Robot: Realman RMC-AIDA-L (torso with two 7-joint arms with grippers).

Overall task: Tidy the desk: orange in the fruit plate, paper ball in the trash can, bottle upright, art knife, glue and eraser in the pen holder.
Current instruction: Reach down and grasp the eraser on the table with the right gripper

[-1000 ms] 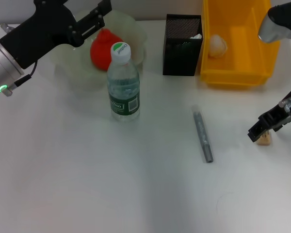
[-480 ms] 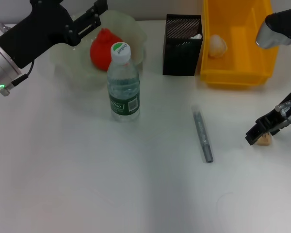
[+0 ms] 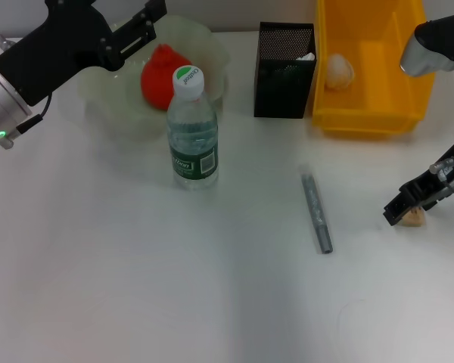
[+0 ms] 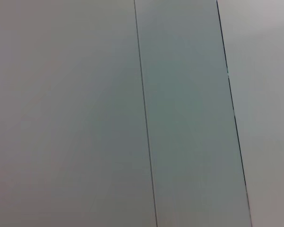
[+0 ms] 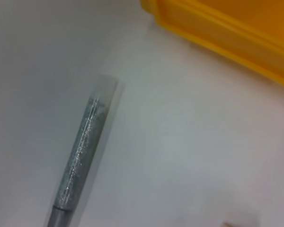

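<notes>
Left arm: we see our left gripper (image 3: 147,29) raised over the desk's far-left corner above the fruit plate (image 3: 110,110); it is partly open.
Orange: the orange (image 3: 160,76) lies inside the fruit plate, so that part reads as done.
Bottle: the bottle (image 3: 192,132) stands upright just in front of the plate.
Pen holder: the pen holder (image 3: 284,72) sits at the far edge, touching the trash can (image 3: 371,113); something pale shows inside it.
Glitter tube: a grey glitter tube (image 3: 316,210) lies flat mid-desk, between holder and eraser.
Paper ball: the paper ball (image 3: 339,70) rests in the trash can.
Change: over the last second our right gripper (image 3: 405,206) has lowered a little beside the eraser (image 3: 415,218), near the right edge.
Meaning: we judge an eraser pickup is underway; the right gripper is still partly open.
Obstacles: nothing blocks the eraser.
</notes>
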